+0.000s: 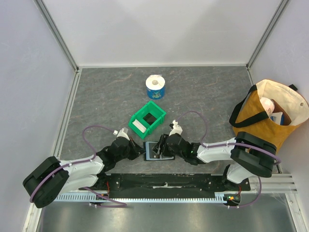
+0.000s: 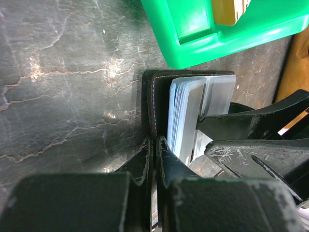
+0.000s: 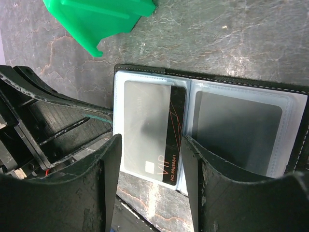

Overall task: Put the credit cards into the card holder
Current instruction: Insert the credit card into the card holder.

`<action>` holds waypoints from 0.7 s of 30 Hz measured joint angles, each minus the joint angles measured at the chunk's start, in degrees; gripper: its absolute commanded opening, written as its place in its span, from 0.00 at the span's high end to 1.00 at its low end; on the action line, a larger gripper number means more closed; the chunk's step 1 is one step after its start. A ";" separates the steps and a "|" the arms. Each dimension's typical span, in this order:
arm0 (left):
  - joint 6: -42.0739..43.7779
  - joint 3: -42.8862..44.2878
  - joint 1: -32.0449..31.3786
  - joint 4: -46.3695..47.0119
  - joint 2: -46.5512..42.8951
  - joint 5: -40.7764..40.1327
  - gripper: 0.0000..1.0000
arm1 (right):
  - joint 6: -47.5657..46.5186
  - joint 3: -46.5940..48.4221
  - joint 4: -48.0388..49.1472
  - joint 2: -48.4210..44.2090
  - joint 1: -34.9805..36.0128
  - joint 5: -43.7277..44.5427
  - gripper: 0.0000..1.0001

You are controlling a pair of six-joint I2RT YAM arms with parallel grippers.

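The left hand (image 2: 154, 142) has its fingers drawn almost together on the black cover of the card holder (image 2: 155, 101). It pins that flap at its fingertips, and the bluish pockets fan open just beyond them. The card holder lies spread on the surface (image 1: 106, 96) between the two hands.

A credit card (image 3: 147, 125), pale grey with a black band down one side, sits in the pocket that lies between the fingers of the right hand (image 3: 150, 140). Those fingers stand about a card's breadth apart, one at each long edge. Whether they press the card or only flank it, I cannot tell.

To do this step well, I judge the left hand should hold the cover firmly so the holder cannot slide. The right hand should drive the card straight along its pocket, flat and unskewed, until the end is under the plastic lip. It should let go only then and lift straight off, so the fingers do not drag the sleeve.

Counted:
- Hands: two.
- Card holder: one.
- Credit card: one for certain. The black band is part of the same card.
- A grey rectangle in the pocket outside the right hand's finger may be a card or a liner.
- Green bin (image 1: 159, 107): one, beyond both hands, holding a pale piece and a dark piece too small to name.
- Roll (image 1: 155, 87): one, further out.
- Bag (image 1: 251, 116): one, off to the right hand's outer side
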 measured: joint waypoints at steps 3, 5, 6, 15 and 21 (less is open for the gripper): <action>0.00 0.00 0.00 0.00 -0.02 0.02 0.98 | -0.90 0.09 0.39 0.22 -0.09 -0.63 0.43; 0.00 0.00 0.00 -0.04 -0.07 0.00 0.98 | -1.40 0.09 0.55 0.26 -0.11 -0.79 0.46; 0.00 -0.02 0.02 -0.11 -0.11 0.00 0.98 | -1.70 0.09 0.57 0.31 -0.11 -0.83 0.49; 0.00 -0.13 0.02 -0.42 -0.22 -0.09 0.98 | -2.67 0.09 0.76 0.94 -0.44 -1.22 0.67; 0.00 -0.15 0.02 -0.39 -0.22 -0.09 0.98 | -2.73 0.09 1.46 1.01 -0.37 -2.27 0.70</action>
